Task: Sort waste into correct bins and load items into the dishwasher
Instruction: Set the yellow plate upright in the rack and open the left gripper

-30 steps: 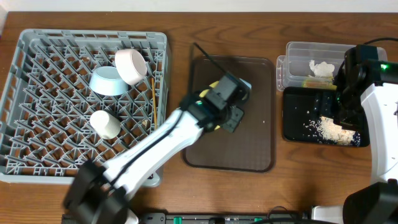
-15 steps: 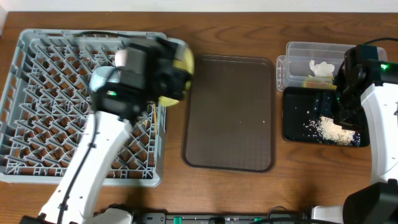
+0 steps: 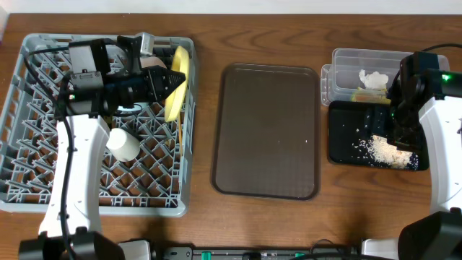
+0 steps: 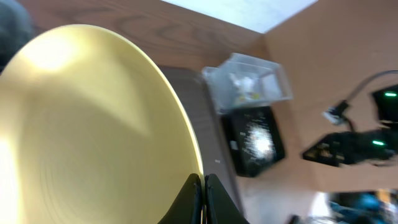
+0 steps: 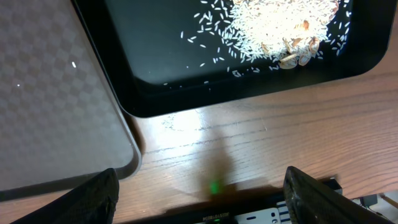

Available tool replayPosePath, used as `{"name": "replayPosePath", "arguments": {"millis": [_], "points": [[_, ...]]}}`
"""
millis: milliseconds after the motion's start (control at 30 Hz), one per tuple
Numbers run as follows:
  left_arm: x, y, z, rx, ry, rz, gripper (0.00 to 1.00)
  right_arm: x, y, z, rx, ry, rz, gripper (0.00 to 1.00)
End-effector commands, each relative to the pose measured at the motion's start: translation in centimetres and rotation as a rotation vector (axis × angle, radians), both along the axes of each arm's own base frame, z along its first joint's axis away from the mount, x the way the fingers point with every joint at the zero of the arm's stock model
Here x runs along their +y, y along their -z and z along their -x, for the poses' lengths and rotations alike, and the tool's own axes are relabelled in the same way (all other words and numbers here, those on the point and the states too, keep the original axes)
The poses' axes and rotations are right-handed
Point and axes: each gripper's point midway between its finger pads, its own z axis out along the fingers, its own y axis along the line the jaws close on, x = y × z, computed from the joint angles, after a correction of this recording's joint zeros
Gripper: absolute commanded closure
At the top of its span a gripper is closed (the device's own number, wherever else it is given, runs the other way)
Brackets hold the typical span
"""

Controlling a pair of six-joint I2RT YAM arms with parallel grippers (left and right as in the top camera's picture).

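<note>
One item moved in the last second: the yellow plate. Near side first. The white cup sits mid-way up the dish rack, same spot as before. The brown serving tray at the middle of the counter, where the plate was a second ago, is now bare. The right end effector hangs over the black tray, fingers spread wide and holding nothing, unchanged. The rice scraps are piled toward that tray's near right corner.

Further back, the left arm has swung from the serving tray across to the rack. The left end effector is fully closed on the plate's rim. The plate now stands on edge at the rack's far right corner, just inside the right wall. Can't tell whether it is seated between pegs or still hanging. The wrist view shows the fingertips pinching the thin rim at the bottom edge.

Plate itself: round, pale yellow, glossy and shallow, with faint concentric rings. No scraps that I can make out, though the view is blurred.

Far right corner of the counter: the clear tub holds the napkin, with the wrapper showing at its near edge.

My read: the waste looks sorted and the serving tray is cleared. What's left is probably settling the plate into a peg slot and letting go.
</note>
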Motion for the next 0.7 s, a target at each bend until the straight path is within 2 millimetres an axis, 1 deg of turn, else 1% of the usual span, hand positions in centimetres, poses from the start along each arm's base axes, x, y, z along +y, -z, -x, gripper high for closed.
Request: {"name": "replayPosePath", "arguments": {"millis": [0, 167, 367, 433, 533, 667], "points": [[-1.0, -1.1, 0.9, 0.009, 0.099, 0.139, 0.94, -0.3, -0.3, -0.1, -0.011, -0.004, 0.002, 0.18], [-0.5, -0.4, 0.5, 0.032, 0.09, 0.153, 0.94, -0.3, -0.3, -0.1, -0.011, -0.004, 0.002, 0.18], [0.8, 0.8, -0.3, 0.058, 0.041, 0.128, 0.94, -0.3, -0.3, -0.1, -0.011, -0.004, 0.002, 0.18], [1.1, 1.7, -0.5, 0.074, 0.019, 0.105, 0.94, -0.3, -0.3, -0.1, -0.011, -0.004, 0.002, 0.18], [1.7, 3.5, -0.9, 0.113, -0.019, 0.065, 0.94, -0.3, -0.3, -0.1, -0.01, -0.004, 0.001, 0.18], [1.9, 5.0, -1.1, 0.146, -0.027, 0.05, 0.94, -0.3, -0.3, 0.0, -0.007, -0.005, 0.001, 0.18]]}}
